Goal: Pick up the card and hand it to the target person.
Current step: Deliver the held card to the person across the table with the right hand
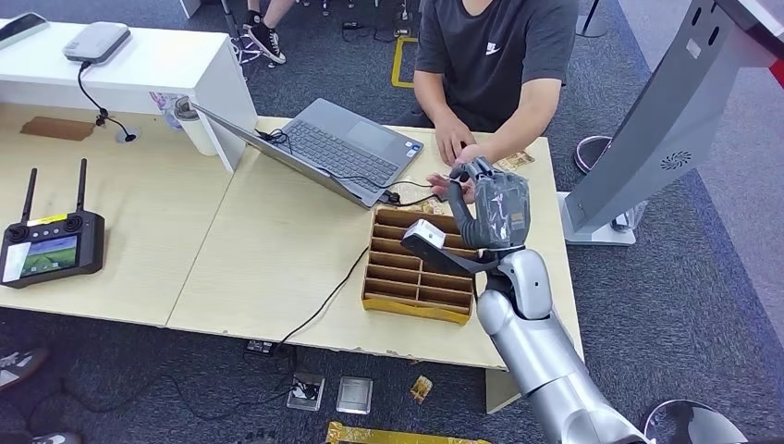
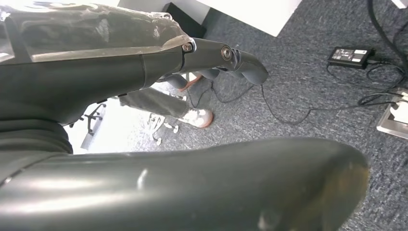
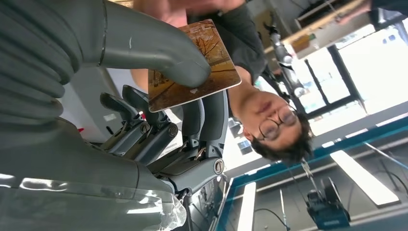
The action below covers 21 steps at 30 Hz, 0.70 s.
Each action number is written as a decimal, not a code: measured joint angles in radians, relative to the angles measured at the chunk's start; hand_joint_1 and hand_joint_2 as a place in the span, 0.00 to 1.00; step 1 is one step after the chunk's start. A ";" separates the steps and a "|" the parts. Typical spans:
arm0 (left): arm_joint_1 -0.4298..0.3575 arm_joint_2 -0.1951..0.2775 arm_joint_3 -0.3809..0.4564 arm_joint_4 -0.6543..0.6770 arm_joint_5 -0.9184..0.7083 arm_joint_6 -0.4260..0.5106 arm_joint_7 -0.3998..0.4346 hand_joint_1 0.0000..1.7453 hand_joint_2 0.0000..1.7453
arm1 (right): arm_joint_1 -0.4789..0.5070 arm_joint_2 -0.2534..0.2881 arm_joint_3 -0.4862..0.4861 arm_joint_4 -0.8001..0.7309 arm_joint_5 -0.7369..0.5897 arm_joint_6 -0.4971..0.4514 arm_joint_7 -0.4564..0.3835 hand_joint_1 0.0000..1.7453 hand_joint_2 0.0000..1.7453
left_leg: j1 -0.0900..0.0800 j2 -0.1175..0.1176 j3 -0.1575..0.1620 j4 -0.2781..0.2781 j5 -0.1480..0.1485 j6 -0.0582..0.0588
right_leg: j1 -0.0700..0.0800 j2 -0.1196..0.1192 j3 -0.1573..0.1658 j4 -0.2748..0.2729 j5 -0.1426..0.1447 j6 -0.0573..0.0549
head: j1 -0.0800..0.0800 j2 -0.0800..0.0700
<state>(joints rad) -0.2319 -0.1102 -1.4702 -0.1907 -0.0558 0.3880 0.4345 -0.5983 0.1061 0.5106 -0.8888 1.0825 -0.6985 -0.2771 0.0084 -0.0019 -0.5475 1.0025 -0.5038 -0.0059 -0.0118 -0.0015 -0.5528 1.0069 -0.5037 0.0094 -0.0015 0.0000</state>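
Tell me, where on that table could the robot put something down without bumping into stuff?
The widest bare patch lies between the remote controller and the slotted cardboard tray, in front of the laptop. It is crowded near the person's hand, where the right robot hand holds the card above the tray and cables.

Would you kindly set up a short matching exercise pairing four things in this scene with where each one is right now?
Things:
1. card
2. laptop
3. remote controller
4. divided cardboard box

Places:
A. far left of the wooden table
B. pinched in the right hand, raised toward the seated person
C. on the table just below the right hand
D. open, in front of the seated person

Pairs: 1-B, 2-D, 3-A, 4-C
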 joint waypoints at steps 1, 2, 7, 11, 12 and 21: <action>0.000 -0.001 0.000 0.000 -0.001 0.000 0.000 0.00 0.00 | -0.008 0.011 -0.013 0.024 0.020 0.000 0.008 1.00 1.00 | 0.000 0.000 0.000 0.000 0.000 0.000 | 0.000 0.000 0.000 0.000 0.000 0.000 | 0.000 0.000; 0.000 -0.001 0.000 0.000 -0.003 -0.001 0.000 0.00 0.00 | -0.015 0.022 -0.024 0.046 0.037 0.000 0.015 1.00 1.00 | 0.000 0.000 0.000 0.000 0.000 0.000 | 0.000 0.000 0.000 0.000 0.000 0.000 | 0.000 0.000; 0.000 -0.002 -0.001 0.000 -0.009 -0.008 0.000 0.00 0.00 | -0.028 0.061 -0.071 0.122 0.108 0.000 0.043 0.31 1.00 | 0.000 0.000 0.000 0.000 0.000 0.000 | 0.000 0.000 0.000 0.000 0.000 0.000 | 0.000 0.000; 0.000 -0.002 -0.001 0.000 -0.011 -0.010 0.000 0.00 0.00 | -0.023 0.081 -0.098 0.139 0.142 -0.001 0.043 0.02 1.00 | 0.000 0.000 0.000 0.000 0.000 0.000 | 0.000 0.000 0.000 0.000 0.000 0.000 | 0.000 0.000; 0.000 -0.002 -0.001 0.000 -0.011 -0.010 0.000 0.00 0.00 | -0.020 0.085 -0.106 0.140 0.145 -0.001 0.037 0.01 1.00 | 0.000 0.000 0.000 0.000 0.000 0.000 | 0.000 0.000 0.000 0.000 0.000 0.000 | 0.000 0.000; 0.004 -0.002 0.000 0.000 -0.008 -0.009 0.000 0.00 0.00 | 0.036 0.132 -0.184 0.088 0.030 -0.002 -0.123 0.15 1.00 | 0.000 0.000 0.000 0.000 0.000 0.000 | 0.000 0.000 0.000 0.000 0.000 0.000 | -0.001 0.000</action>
<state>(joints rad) -0.2278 -0.1123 -1.4704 -0.1907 -0.0635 0.3789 0.4347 -0.5620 0.2377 0.3265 -0.8003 1.1123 -0.7005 -0.4001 0.0084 -0.0018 -0.5475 1.0025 -0.5038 -0.0059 -0.0118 -0.0013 -0.5532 1.0068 -0.5038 0.0094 -0.0022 0.0000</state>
